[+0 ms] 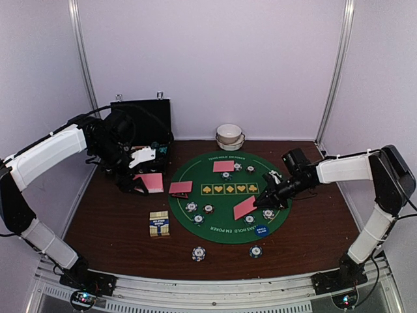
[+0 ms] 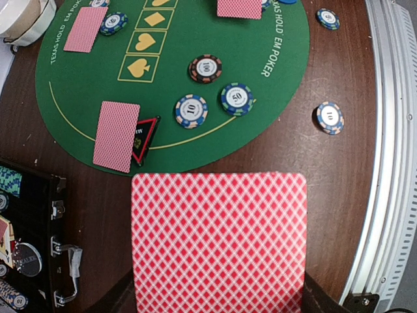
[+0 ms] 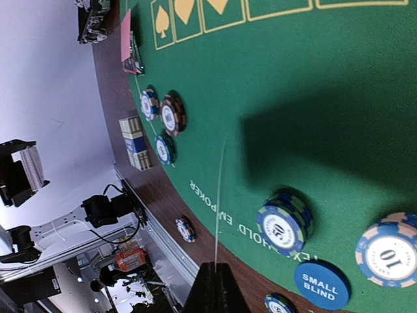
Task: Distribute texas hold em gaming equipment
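Looks maybe halfway: chips (image 1: 191,207) and two cards (image 1: 223,166) already sit on the green mat (image 1: 228,225), the left gripper (image 1: 135,185) pinches a pink card (image 2: 218,241) toward the tabletop's (image 1: 111,228) left edge, and the right gripper (image 1: 276,197) pinches a second card (image 1: 245,207) over the mat's right half.

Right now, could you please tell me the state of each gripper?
Left gripper: partly open, holding a pink-backed card.
Right gripper: closed, holding a second pink-backed card.

top: high, rear, downward | left wrist: near, downward | right wrist: low, grazing | shared: green mat (image 1: 225,212)
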You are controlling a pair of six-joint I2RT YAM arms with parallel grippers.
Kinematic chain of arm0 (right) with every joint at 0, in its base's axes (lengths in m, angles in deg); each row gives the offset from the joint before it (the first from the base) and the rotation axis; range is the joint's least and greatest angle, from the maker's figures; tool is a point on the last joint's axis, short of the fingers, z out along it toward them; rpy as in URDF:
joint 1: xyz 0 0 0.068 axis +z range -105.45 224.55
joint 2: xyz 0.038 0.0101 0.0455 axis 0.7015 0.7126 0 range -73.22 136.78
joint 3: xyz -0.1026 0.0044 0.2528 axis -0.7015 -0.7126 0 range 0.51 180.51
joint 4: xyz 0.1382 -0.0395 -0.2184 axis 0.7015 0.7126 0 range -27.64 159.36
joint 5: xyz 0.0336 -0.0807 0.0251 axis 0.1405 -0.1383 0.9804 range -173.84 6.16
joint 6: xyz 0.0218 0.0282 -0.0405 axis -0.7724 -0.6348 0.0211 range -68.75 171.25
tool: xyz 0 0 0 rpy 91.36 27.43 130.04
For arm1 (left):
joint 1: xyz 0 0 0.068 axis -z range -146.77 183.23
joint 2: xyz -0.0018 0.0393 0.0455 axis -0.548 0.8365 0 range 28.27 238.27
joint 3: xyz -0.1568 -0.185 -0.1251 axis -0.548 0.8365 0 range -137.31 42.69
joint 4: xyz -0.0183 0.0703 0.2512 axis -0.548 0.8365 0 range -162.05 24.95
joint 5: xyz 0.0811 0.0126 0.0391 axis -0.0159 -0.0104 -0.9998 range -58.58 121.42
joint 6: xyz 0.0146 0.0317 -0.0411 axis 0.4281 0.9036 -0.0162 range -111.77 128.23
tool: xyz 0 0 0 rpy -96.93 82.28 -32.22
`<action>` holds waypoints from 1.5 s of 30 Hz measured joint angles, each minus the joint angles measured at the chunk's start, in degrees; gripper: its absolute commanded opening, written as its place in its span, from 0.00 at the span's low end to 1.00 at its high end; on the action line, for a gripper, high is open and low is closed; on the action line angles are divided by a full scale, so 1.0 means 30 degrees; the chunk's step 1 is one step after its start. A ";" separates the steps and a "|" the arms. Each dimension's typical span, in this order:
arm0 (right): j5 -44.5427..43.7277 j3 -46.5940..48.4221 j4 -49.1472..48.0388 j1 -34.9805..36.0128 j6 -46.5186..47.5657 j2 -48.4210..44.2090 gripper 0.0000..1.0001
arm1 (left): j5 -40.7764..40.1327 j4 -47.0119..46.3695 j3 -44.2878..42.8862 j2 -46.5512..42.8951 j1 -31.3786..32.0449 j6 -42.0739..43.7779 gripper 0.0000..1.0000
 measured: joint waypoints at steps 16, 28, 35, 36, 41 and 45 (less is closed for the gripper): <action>-0.1756 0.2208 0.3526 -0.0007 0.3745 0.1741 0.00 | 0.0029 0.0051 0.0000 0.0007 0.0000 0.0007 0.00; -0.2645 0.4014 0.5085 -0.0007 0.5158 0.2623 0.34 | 0.0044 0.0058 0.0000 0.0007 0.0000 0.0007 0.00; -0.4058 0.5180 0.7257 -0.0007 0.6324 0.2616 0.53 | 0.0073 0.0058 0.0000 0.0007 0.0000 0.0007 0.00; -0.4328 0.5406 0.7548 -0.0007 0.6411 0.2586 0.55 | 0.0073 0.0058 0.0000 0.0007 0.0000 0.0007 0.00; -0.5355 0.6251 0.8371 0.0182 0.6353 0.1902 0.81 | 0.0175 0.0058 0.0000 0.0007 0.0000 0.0007 0.00; -0.6003 0.7424 0.8517 0.1049 0.6033 0.1064 0.99 | 0.0233 0.0058 0.0000 0.0007 0.0000 0.0007 0.00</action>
